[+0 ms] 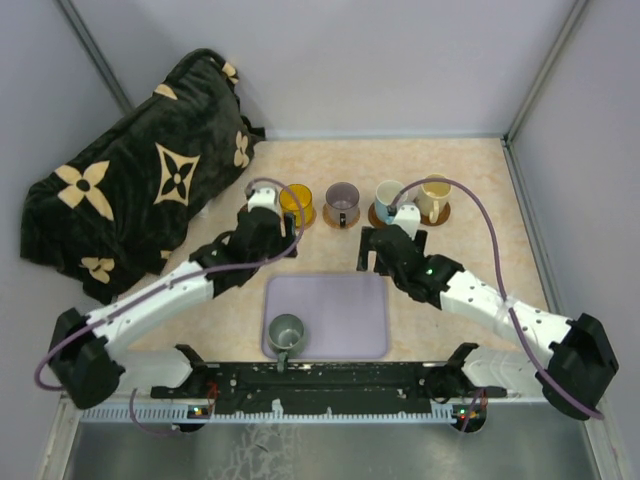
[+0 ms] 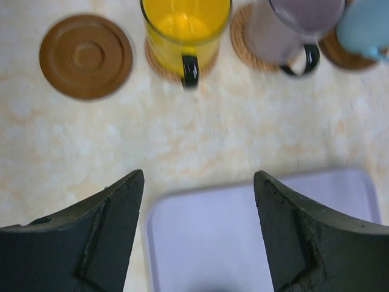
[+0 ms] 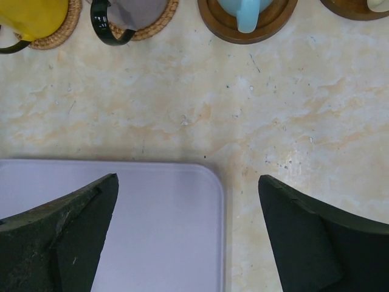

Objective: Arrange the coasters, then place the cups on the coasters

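Observation:
Four cups stand in a row at the back, each on a coaster: yellow [image 1: 297, 203], mauve [image 1: 342, 203], light blue [image 1: 388, 200] and cream [image 1: 435, 197]. The grey-green cup [image 1: 286, 331] sits on the lavender tray [image 1: 340, 310]. In the left wrist view a bare brown coaster [image 2: 86, 56] lies left of the yellow cup [image 2: 184, 30]. My left gripper [image 1: 283, 245] [image 2: 199, 182] is open and empty above the tray's far left corner. Above the far right corner, my right gripper [image 1: 372, 255] [image 3: 188, 182] is open and empty too. The light blue cup [image 3: 246, 9] rests on a dark wooden coaster [image 3: 219, 27].
A dark patterned blanket [image 1: 130, 180] is heaped at the back left. Grey walls close the table on three sides. The tray [image 2: 255, 237] [image 3: 121, 213] lies near the front edge between the two arm bases.

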`<action>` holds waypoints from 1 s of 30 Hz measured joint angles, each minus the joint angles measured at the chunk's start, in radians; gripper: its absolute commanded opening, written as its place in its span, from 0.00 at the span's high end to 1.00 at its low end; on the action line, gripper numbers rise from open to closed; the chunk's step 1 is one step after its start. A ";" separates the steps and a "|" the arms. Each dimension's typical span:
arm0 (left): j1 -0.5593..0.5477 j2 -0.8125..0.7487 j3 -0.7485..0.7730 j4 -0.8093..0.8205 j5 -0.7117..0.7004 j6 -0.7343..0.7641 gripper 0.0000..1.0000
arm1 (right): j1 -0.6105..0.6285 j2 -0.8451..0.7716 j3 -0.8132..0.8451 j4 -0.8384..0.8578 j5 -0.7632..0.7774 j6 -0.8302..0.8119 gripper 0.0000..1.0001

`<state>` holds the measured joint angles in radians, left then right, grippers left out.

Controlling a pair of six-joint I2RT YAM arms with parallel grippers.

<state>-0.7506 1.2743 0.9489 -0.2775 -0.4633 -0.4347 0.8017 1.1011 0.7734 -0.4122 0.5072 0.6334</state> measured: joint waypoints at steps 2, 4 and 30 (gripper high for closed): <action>-0.058 -0.089 -0.062 -0.048 -0.005 -0.013 0.18 | -0.013 0.016 0.016 -0.013 0.007 -0.001 0.01; -0.122 -0.189 -0.122 -0.111 -0.004 -0.045 0.15 | -0.047 0.034 0.032 -0.019 0.002 0.000 0.01; -0.384 -0.561 -0.192 -0.588 0.216 -0.380 0.07 | -0.137 0.047 -0.016 -0.040 -0.012 0.041 0.01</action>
<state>-1.1347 0.7132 0.7567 -0.8658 -0.2478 -0.8146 0.6643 1.1477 0.7570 -0.4522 0.4953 0.6743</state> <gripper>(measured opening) 0.928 0.987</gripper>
